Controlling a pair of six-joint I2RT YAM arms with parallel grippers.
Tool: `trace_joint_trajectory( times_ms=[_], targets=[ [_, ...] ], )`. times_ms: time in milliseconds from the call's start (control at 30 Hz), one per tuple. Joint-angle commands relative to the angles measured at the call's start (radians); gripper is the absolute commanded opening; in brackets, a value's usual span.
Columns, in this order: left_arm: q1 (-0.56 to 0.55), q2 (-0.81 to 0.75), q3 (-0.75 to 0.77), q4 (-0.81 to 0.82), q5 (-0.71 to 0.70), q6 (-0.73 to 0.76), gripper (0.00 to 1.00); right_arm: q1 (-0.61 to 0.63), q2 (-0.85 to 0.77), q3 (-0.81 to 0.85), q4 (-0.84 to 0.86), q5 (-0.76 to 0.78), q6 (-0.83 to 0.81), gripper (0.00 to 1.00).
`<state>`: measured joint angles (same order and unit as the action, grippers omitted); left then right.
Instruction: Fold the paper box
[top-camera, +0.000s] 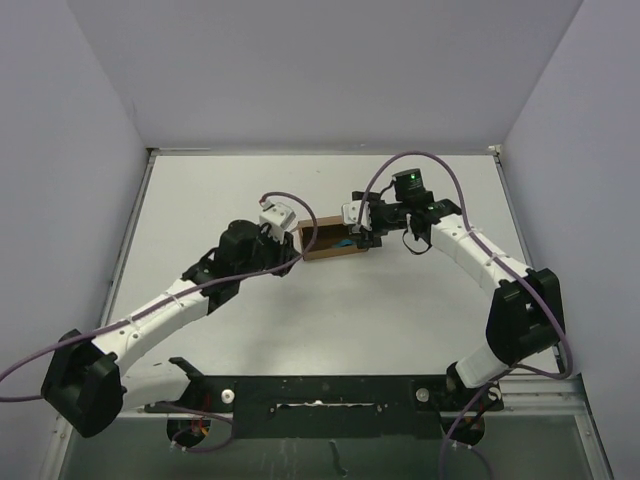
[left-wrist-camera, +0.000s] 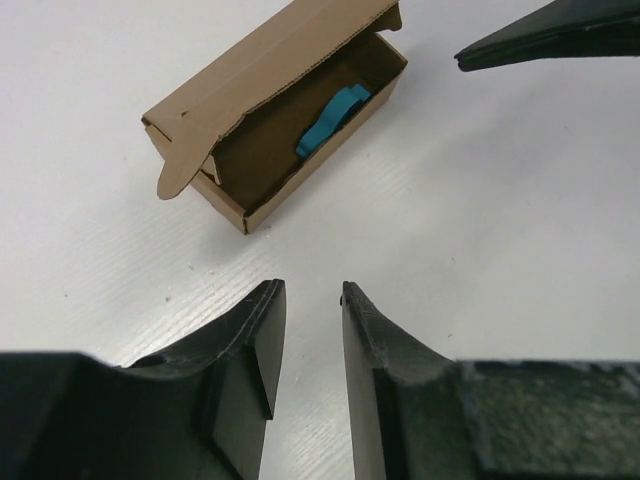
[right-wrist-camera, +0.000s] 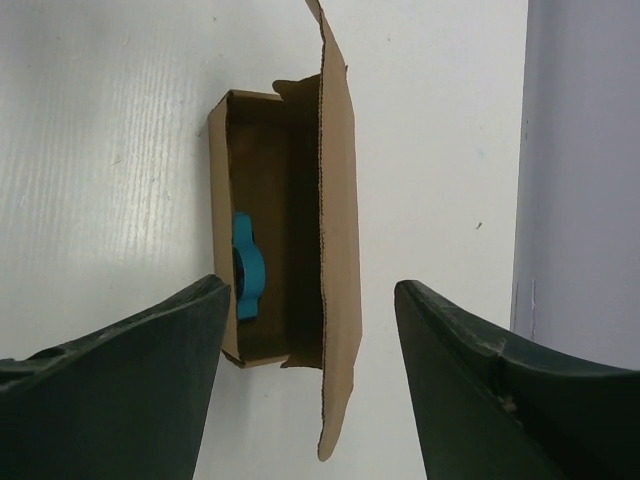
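The paper box (top-camera: 328, 240) lies mid-desk (top-camera: 330, 320), its lid flap not yet folded shut and a small blue piece (right-wrist-camera: 246, 278) inside, its long axis running from one of my arms to the other with one short end towards each. My right pincer (right-wrist-camera: 308, 288) is the nearer one, spread wide and gripping nothing, its fingers either side of the box's near end and looking straight down its length. My left pincer (left-wrist-camera: 312, 290) is only narrowly parted and also bare, with the box lying ahead and slightly left, clear of its tips.
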<state>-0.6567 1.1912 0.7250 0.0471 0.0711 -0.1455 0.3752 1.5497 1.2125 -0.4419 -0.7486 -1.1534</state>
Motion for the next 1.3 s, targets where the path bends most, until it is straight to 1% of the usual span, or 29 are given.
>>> trace_joint_trajectory(
  times_ms=[0, 67, 167, 267, 333, 500, 700, 800, 933, 1133, 1267],
  targets=[
    [0.075, -0.064, 0.139, -0.213, 0.133, -0.051, 0.31, 0.014, 0.004, 0.006, 0.069, 0.079, -0.011, 0.66],
    [0.153, -0.062, 0.181, -0.268, 0.207, -0.061, 0.34, 0.016, 0.009, 0.007, 0.071, 0.092, -0.019, 0.61],
    [0.257, -0.045, 0.221, -0.324, 0.307, -0.060, 0.36, 0.018, 0.018, 0.004, 0.065, 0.101, -0.037, 0.53],
    [0.329, -0.037, 0.213, -0.333, 0.355, -0.050, 0.37, 0.024, 0.023, -0.006, 0.064, 0.101, -0.053, 0.47],
    [0.353, -0.044, 0.184, -0.313, 0.361, -0.044, 0.37, 0.026, 0.024, -0.015, 0.064, 0.101, -0.063, 0.43],
    [0.377, -0.073, 0.095, -0.254, 0.343, -0.025, 0.37, 0.026, 0.033, -0.029, 0.074, 0.110, -0.075, 0.33],
    [0.380, -0.098, 0.082, -0.264, 0.330, -0.007, 0.38, 0.027, 0.029, -0.061, 0.095, 0.117, -0.082, 0.23],
    [0.378, -0.107, 0.079, -0.264, 0.329, -0.005, 0.38, 0.028, 0.024, -0.081, 0.095, 0.108, -0.096, 0.19],
    [0.380, -0.107, 0.074, -0.259, 0.339, -0.006, 0.38, 0.028, 0.014, -0.106, 0.109, 0.109, -0.100, 0.17],
    [0.379, -0.093, 0.075, -0.257, 0.355, -0.011, 0.38, 0.029, 0.013, -0.130, 0.119, 0.107, -0.104, 0.15],
    [0.380, -0.075, 0.068, -0.231, 0.402, -0.029, 0.37, 0.029, 0.018, -0.138, 0.126, 0.107, -0.100, 0.15]
  ],
)
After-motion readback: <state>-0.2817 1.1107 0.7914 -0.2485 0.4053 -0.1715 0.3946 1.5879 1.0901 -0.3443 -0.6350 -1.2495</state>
